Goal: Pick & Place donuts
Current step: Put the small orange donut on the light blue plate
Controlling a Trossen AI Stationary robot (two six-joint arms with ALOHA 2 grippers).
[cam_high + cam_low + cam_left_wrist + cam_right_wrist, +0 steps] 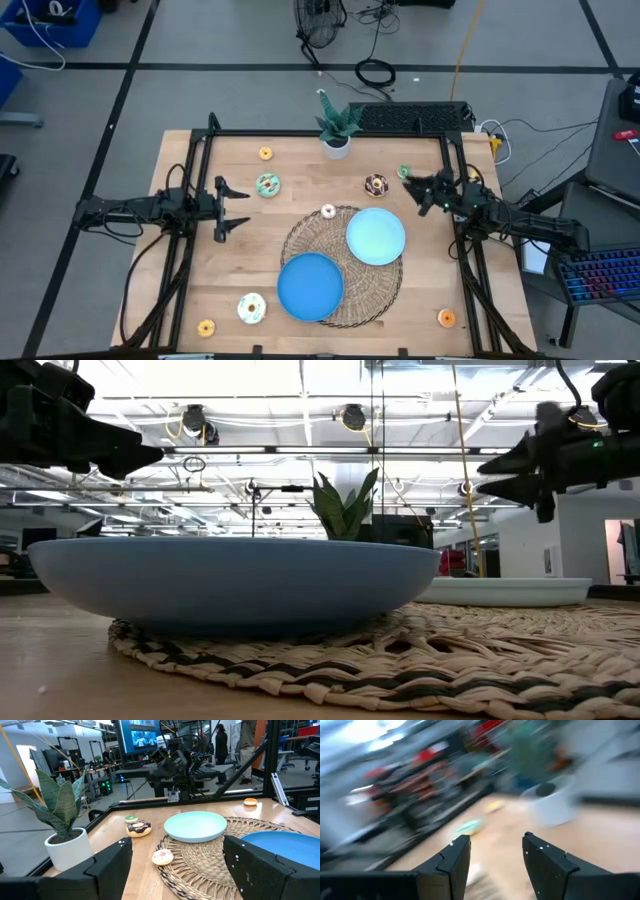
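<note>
A: Your plates, dark blue plate [310, 286] and pale plate [376, 236], sit empty on the mat [300, 240]; donuts [267, 185] are scattered toward the table's edges.
B: Left gripper [224, 208] wide open, empty, waiting at the left edge. Right gripper [418, 189] part-open, empty, near the green donut [404, 172] at the far right, sweeping fast above the table.

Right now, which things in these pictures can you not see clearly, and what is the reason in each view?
- Low view: the dark blue plate fills the front and hides every donut on the table.
- Right wrist view: motion blur; past the right hand the pale pot and the donuts are only smears.
- High view: the green donut sits close to the right hand; contact cannot be judged.
</note>
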